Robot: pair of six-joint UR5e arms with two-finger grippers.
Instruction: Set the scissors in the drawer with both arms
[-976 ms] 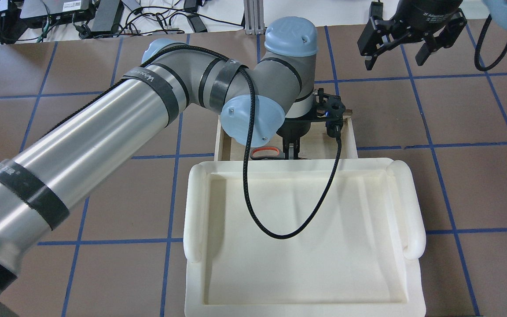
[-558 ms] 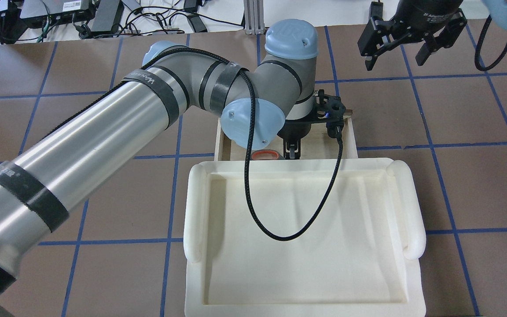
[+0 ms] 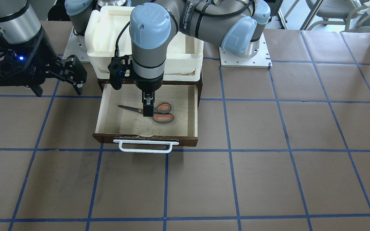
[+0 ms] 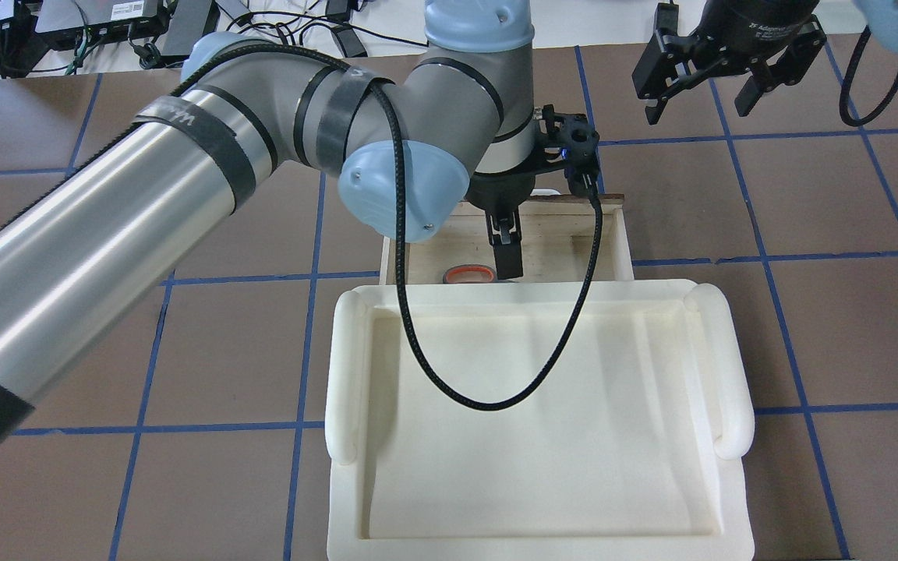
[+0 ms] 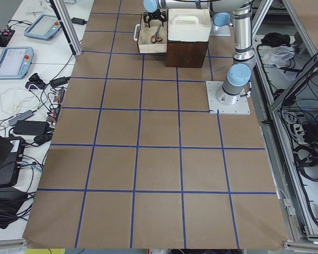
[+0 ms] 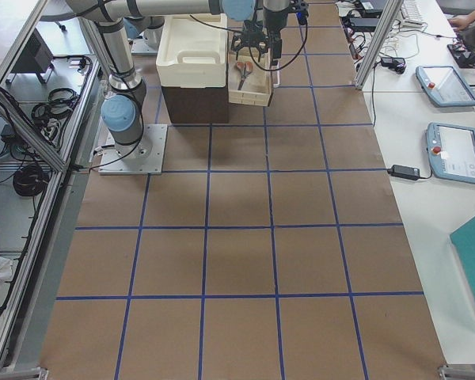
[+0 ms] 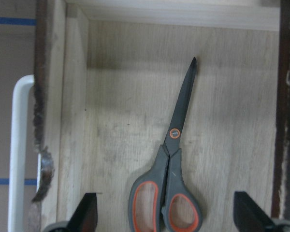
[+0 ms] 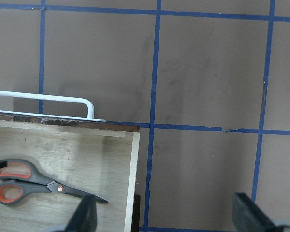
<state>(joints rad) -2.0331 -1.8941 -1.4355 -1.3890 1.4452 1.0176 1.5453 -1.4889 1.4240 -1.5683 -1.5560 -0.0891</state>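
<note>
We are seeing the scissors (image 7: 168, 159) lying flat and closed on the pale plywood floor of the drawer (image 3: 103, 110). In the left wrist view the blades are pointing toward the top of the frame and the orange-lined loops are reaching its bottom edge. In the front-facing view they are sitting near the middle of the drawer floor, blades toward the frame's left and loops toward its right. A small orange ring is marking the pivot (whatever is printed in it is too small for us to read). The drawer is standing pulled out, its white bar handle (image 3: 145, 150) facing the bottom of that frame.

The left gripper (image 3: 147, 107) is hanging straight above the scissors, about where the handles meet the blades. Its fingers (image 7: 87, 215) are spread wide, one at each lower corner of the wrist view, and the loops are showing between them, apart from both.

The right gripper (image 4: 702, 97) is hovering at the upper right of the overhead frame, over the brown table (image 3: 268, 144) and well apart from the drawer. Its fingers are spread wide and holding nothing. White lettering on its body is reading in part "2F Adaptive".

A black strap (image 4: 184, 128) on the left arm is carrying white lettering too blurred for us to read.

The white foam tray (image 4: 344, 374) is sitting on the dark cabinet (image 5: 186, 53) behind the drawer. A black cable (image 4: 496, 409) from the left wrist is drooping over the tray.
</note>
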